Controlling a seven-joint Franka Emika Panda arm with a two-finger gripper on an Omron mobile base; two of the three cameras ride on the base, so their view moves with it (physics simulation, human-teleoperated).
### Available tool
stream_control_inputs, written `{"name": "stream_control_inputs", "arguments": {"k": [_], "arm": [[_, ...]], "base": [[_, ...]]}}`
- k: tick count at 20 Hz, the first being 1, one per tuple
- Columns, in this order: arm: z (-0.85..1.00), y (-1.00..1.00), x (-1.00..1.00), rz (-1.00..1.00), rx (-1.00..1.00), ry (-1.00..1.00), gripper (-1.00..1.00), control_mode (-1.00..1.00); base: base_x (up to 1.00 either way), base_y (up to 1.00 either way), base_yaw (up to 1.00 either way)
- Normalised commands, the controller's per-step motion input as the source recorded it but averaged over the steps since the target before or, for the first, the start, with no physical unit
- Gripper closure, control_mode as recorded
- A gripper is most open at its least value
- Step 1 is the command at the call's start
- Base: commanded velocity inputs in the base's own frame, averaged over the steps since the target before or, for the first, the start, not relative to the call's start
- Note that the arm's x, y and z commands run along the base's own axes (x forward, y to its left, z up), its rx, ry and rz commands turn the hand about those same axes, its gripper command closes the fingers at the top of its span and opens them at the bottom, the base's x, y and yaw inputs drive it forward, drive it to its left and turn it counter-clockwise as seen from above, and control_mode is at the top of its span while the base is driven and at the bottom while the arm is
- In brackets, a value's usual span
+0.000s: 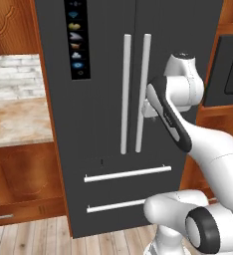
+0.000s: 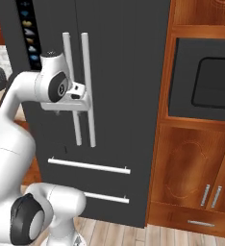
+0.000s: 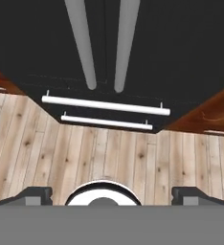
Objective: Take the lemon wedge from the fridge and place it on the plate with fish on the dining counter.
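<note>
The dark-grey fridge [image 1: 103, 99] stands in front of me with both doors shut, its icon panel [image 1: 76, 37] on the left door. My gripper [image 2: 81, 103] hangs close to the right door's silver bar handle [image 2: 88, 72], about halfway up it, pointing downward. In the hand view the fingertips [image 3: 35, 195] stand wide apart with nothing between them, so the gripper [image 3: 117, 196] is open. That view looks down along both handles [image 3: 126, 43] to the two drawers [image 3: 106, 106]. The lemon wedge is hidden behind the doors. Plate, fish and dining counter are out of view.
A dark wall oven [image 2: 206, 81] sits in reddish wood cabinets [image 2: 196, 168] right of the fridge. Left of the fridge is a marbled counter top [image 1: 16, 122] under a pale brick wall [image 1: 14, 77]. Wooden floor [image 3: 109, 153] lies below.
</note>
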Motion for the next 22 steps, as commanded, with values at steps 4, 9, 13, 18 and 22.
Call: {"name": "stream_control_inputs", "arguments": {"k": [4, 9, 13, 18, 22], "arm": [[0.00, 0.02, -0.20, 0.00, 0.04, -0.20, -1.00, -1.00], [0.00, 0.02, 0.44, -0.03, 0.07, -0.24, -1.00, -1.00], [0.04, 0.00, 1.00, -0.10, 0.00, -0.20, -1.00, -1.00], [0.00, 0.00, 0.97, -0.08, -0.08, -0.11, -1.00, -1.00], [-0.10, 0.00, 0.62, 0.00, -0.01, -0.19, -1.00, -1.00]], "base": [[0.00, 0.00, 0.00], [0.00, 0.00, 0.00], [0.00, 0.00, 0.00], [0.00, 0.00, 0.00], [0.00, 0.00, 0.00]]}}
